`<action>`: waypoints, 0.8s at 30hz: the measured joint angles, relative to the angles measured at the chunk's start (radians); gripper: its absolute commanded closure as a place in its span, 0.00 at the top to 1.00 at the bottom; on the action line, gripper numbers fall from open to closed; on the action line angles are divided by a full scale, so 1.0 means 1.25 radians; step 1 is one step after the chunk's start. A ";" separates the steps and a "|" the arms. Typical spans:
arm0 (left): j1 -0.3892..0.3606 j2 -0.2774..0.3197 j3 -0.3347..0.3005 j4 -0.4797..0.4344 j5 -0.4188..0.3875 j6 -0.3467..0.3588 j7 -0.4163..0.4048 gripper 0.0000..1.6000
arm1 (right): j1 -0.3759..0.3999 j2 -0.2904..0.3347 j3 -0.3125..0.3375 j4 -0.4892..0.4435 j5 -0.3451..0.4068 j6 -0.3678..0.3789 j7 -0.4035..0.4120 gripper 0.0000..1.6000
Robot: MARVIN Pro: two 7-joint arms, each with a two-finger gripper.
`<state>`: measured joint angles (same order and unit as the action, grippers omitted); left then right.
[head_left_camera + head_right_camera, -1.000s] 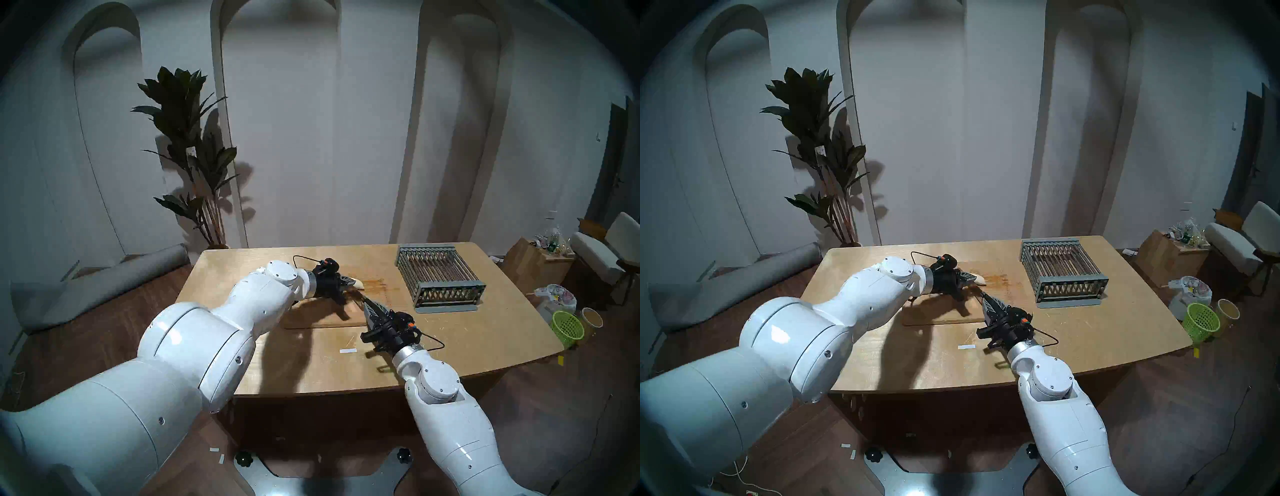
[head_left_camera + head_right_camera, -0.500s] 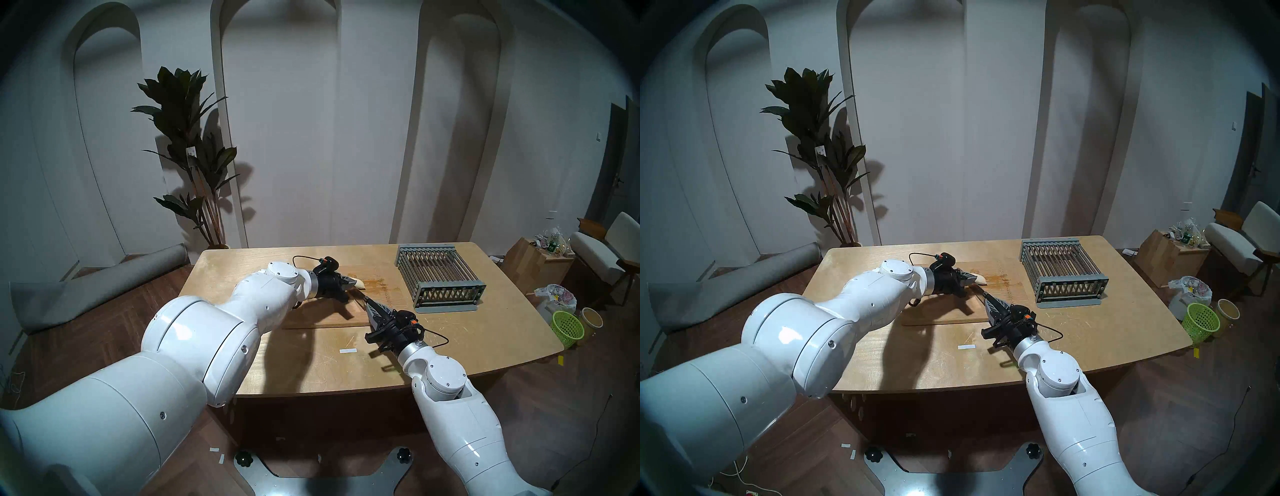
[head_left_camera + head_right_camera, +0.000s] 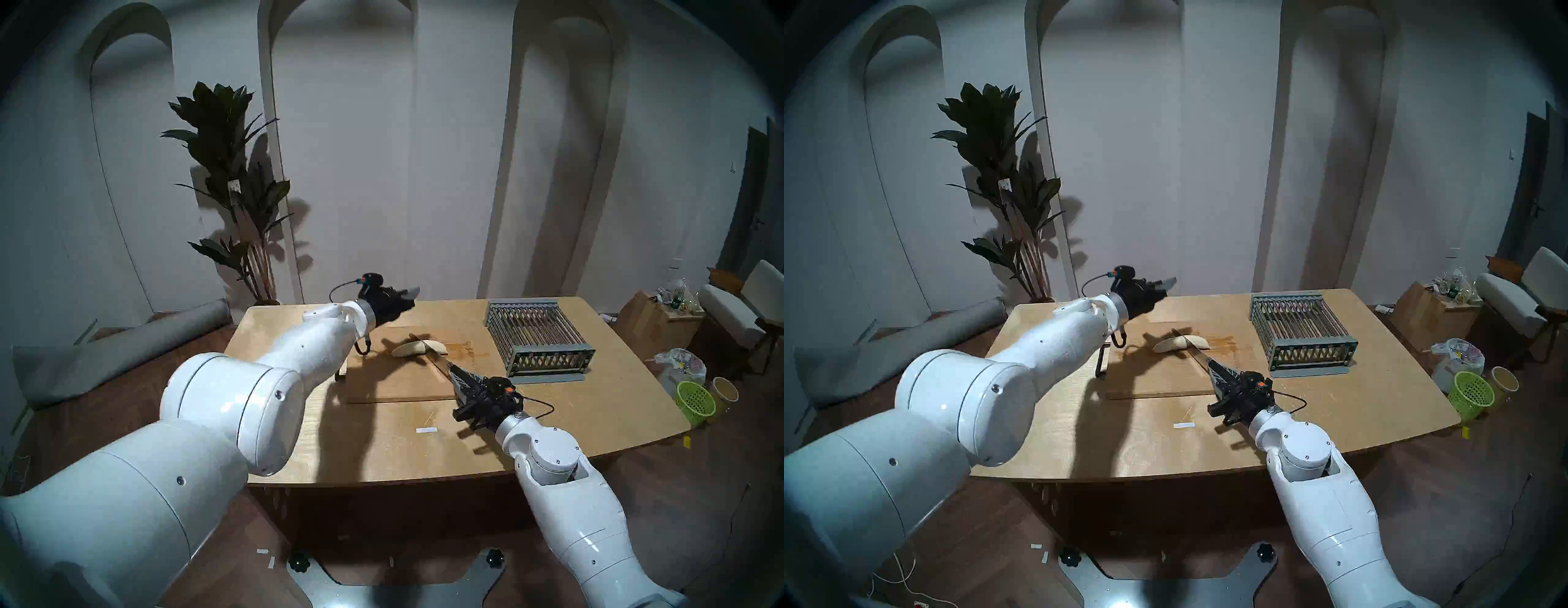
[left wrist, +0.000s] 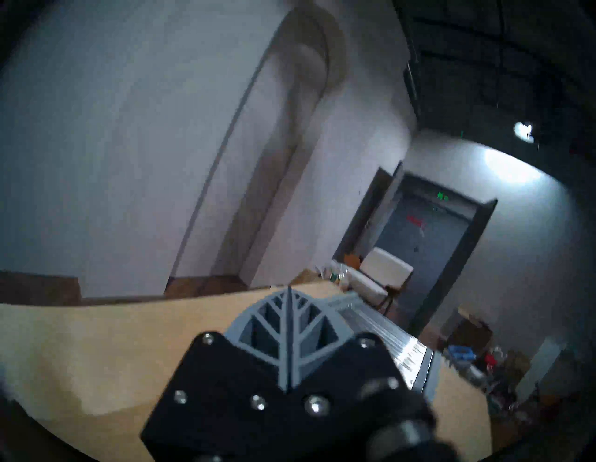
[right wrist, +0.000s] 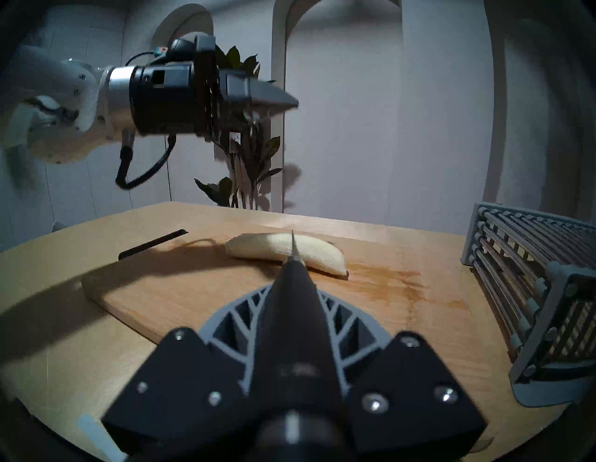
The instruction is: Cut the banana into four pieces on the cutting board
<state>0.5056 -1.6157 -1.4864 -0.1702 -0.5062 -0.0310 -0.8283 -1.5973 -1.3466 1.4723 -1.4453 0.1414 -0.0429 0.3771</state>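
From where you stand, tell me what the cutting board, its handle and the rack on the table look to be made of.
Cutting board: light-brown wood, matte, grain showing, brownish stain near the banana.
Handle: black, probably metal; too thin and dark to be sure.
Rack: grey frame, likely plastic or painted metal, holding rows of thin rods.

Banana (image 3: 418, 348) on cutting board (image 3: 394, 382), board on table (image 3: 424, 450), slatted rack (image 3: 539, 344) to its right, knife (image 3: 437, 363) across banana

Home-like room: arched wall panels (image 3: 343, 148), potted plant (image 3: 233, 178).
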 measured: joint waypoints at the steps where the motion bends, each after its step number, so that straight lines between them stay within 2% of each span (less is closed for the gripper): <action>1: -0.002 0.003 -0.015 -0.003 -0.019 0.003 -0.010 0.00 | 0.000 0.004 0.000 0.001 -0.003 0.004 0.004 0.00; 6: -0.003 0.018 -0.090 -0.019 -0.107 0.026 -0.070 0.00 | 0.001 0.039 -0.004 0.009 -0.033 0.034 0.035 0.00; 11: 0.002 0.024 -0.145 -0.028 -0.166 0.063 -0.129 0.00 | 0.007 0.088 -0.017 0.006 -0.087 0.057 0.076 0.00; 18: 0.017 0.024 -0.174 -0.039 -0.198 0.110 -0.192 0.00 | 0.025 0.148 -0.019 -0.023 -0.141 0.074 0.121 0.00; 24: 0.030 0.022 -0.179 -0.051 -0.206 0.138 -0.223 0.00 | 0.038 0.168 0.008 -0.052 -0.141 0.088 0.139 0.00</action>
<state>0.5430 -1.5886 -1.7107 -0.2345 -0.7637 0.1415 -1.1073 -1.5496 -1.1370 1.4818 -1.5101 -0.0344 0.0674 0.5515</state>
